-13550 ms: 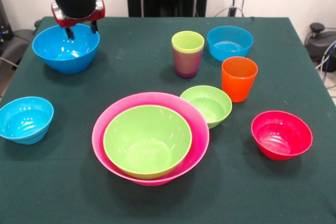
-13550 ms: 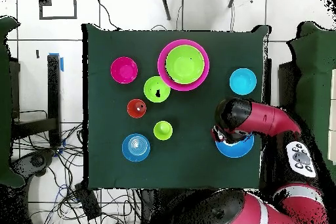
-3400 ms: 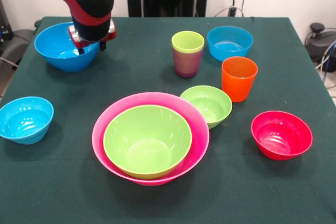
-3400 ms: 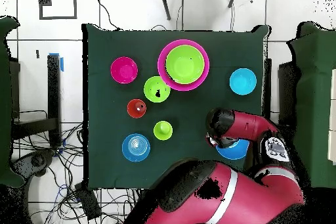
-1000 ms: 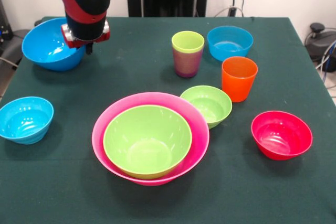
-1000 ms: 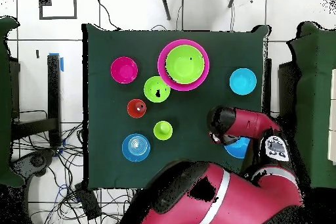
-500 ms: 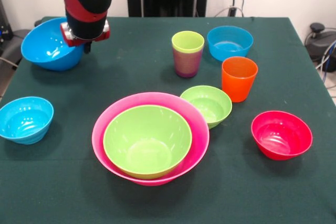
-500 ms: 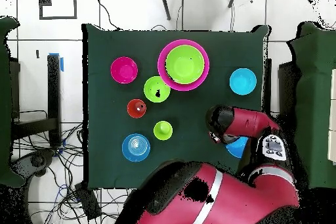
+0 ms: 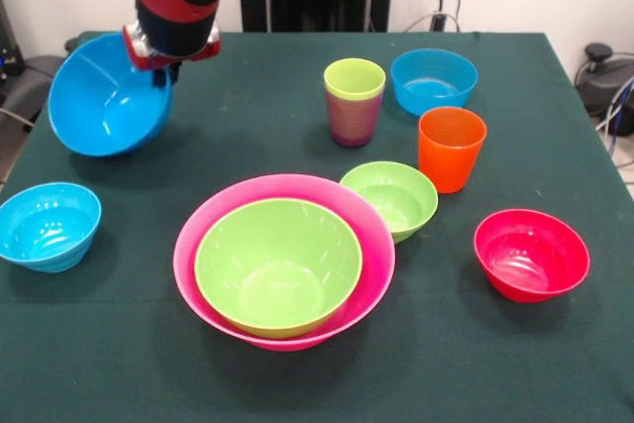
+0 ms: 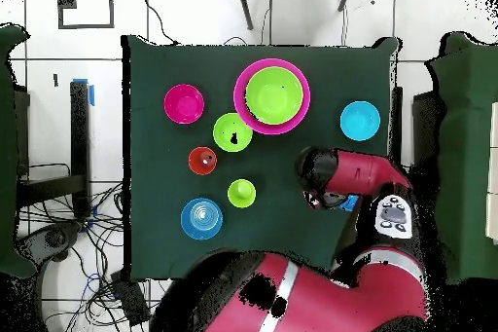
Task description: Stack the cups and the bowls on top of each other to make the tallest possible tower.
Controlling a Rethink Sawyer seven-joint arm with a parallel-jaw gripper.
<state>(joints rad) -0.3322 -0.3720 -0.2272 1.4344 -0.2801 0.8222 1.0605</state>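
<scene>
My gripper (image 9: 164, 65) is shut on the right rim of the large blue bowl (image 9: 104, 101), which hangs tilted above the table's left side. In the overhead view the arm covers almost all of that bowl (image 10: 347, 203), and the gripper (image 10: 314, 195) shows only as the arm's dark end. The tower is the huge pink bowl (image 9: 188, 245) with the large green bowl (image 9: 277, 264) nested inside it. A lime green cup (image 9: 354, 79) sits inside the purple cup (image 9: 352, 124). The orange cup (image 9: 451, 149) stands beside the small green bowl (image 9: 389, 197).
One small light-blue bowl (image 9: 433, 79) stands at the back right, another (image 9: 48, 225) near the left edge. The small red bowl (image 9: 531, 255) sits at the front right. The arm's bulk (image 10: 292, 309) overhangs the table's bottom edge in the overhead view.
The large blue bowl has come up off the table and tipped further on its side in my grip. The arm has swung a little toward the table's middle.
</scene>
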